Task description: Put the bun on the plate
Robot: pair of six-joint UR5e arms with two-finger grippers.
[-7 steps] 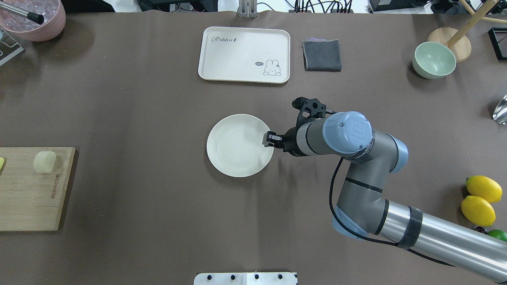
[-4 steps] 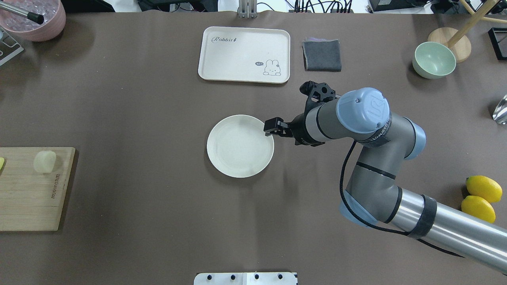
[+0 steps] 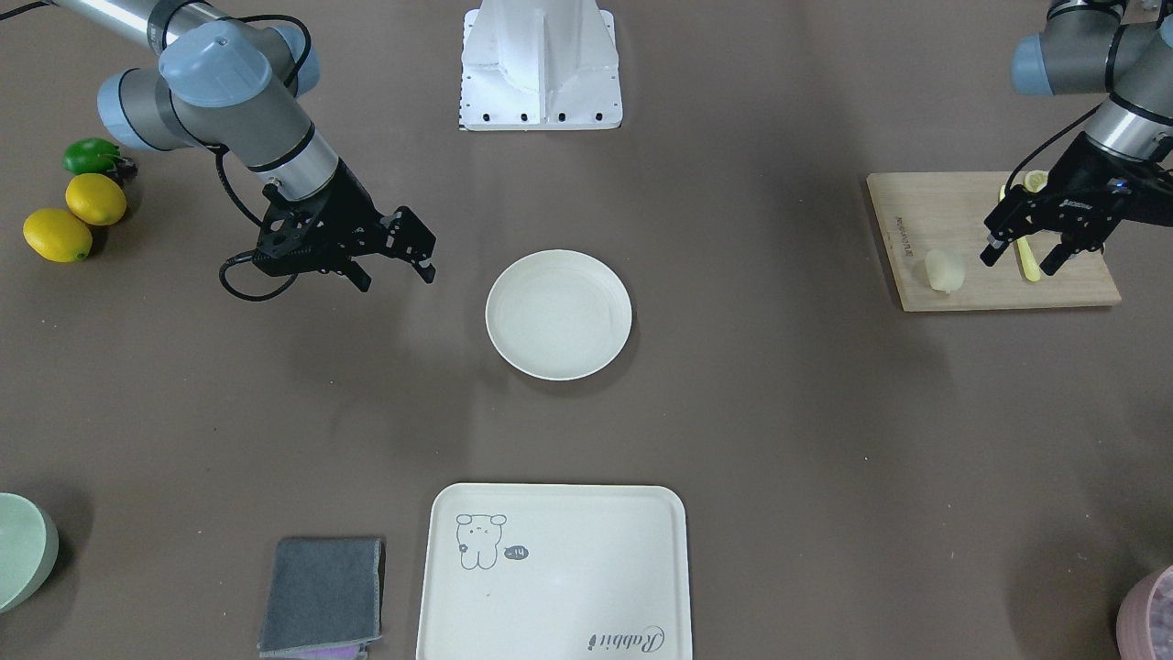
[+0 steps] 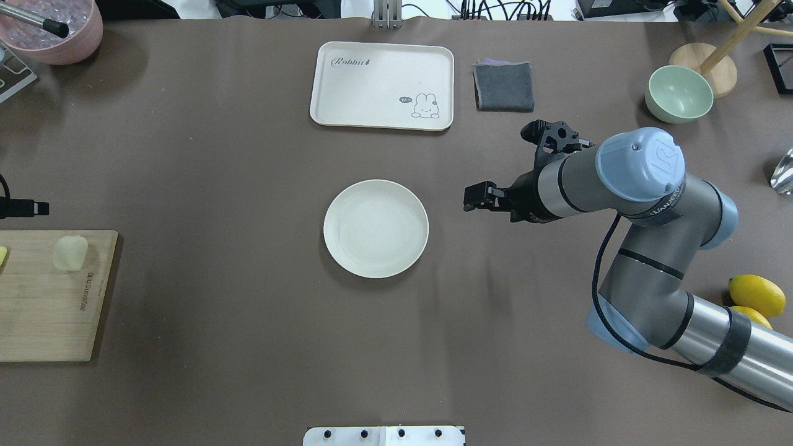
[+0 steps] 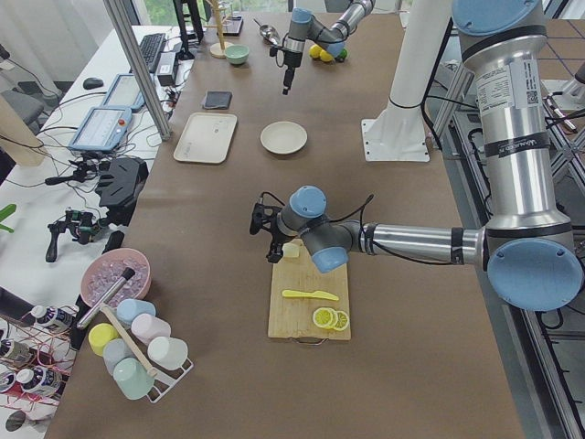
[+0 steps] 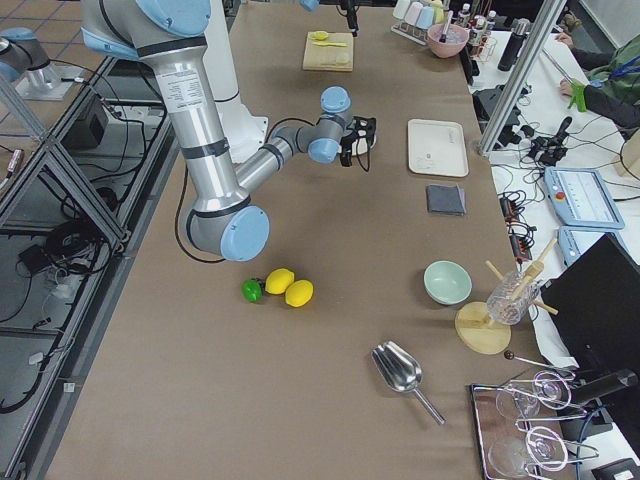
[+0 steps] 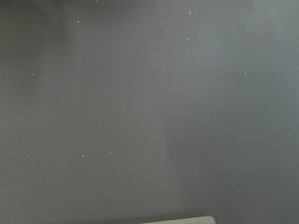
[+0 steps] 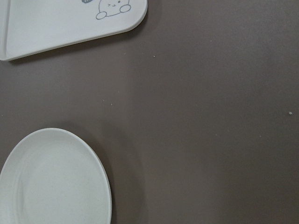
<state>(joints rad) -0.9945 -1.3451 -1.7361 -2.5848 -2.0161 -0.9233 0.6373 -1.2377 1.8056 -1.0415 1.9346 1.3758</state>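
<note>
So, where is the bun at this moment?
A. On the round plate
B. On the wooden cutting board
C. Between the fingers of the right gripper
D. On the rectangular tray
B: the bun lies on the wooden cutting board, next to the open left gripper, and the plate holds nothing.

Robotics lab, not a kitchen. Two industrial arms, the right arm [image 4: 576, 186] and the left arm [image 5: 411, 242], were bolted beside a white pedestal [image 3: 541, 64] at 12 o'clock in the front-facing view. The table [image 4: 217, 347] was wrapped in brown sheeting and framed by aluminium posts [image 5: 137, 69]. A side bench at 9 o'clock in the left view held control tablets [image 5: 99, 128], a keyboard [image 5: 151, 50] and loose cables [image 5: 78, 169]. Kitchen things lay out like props: plate [image 4: 375, 228], cutting board [image 5: 292, 320], lemons [image 6: 298, 293].
</note>
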